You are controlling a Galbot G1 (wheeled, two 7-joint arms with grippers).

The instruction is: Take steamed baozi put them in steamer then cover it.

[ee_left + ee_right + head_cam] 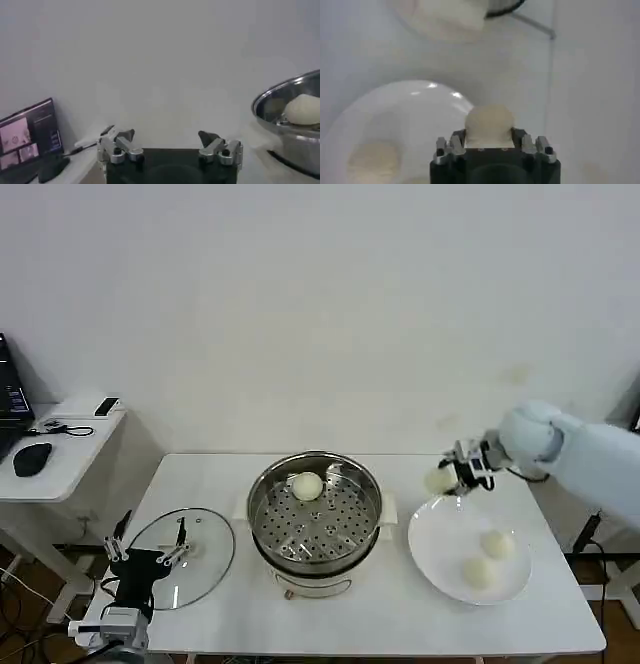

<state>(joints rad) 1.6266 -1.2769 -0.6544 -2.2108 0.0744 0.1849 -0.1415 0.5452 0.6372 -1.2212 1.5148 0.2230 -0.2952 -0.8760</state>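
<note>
Steamer (315, 519) sits mid-table with one baozi (306, 485) on its tray; glass cover (185, 556) lies flat to its left, under the idle, open left gripper (148, 552). Right gripper (452, 474) is clamped on a baozi (438, 480) above the white plate's (432, 546) far rim, two more on the plate. Risk: soft dough squashes or slips out mid-carry, or clips the steamer rim on a low approach.

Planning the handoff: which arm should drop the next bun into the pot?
Right. Its hand already holds a bun beside the pot; the left hand sits open by the lid.
</note>
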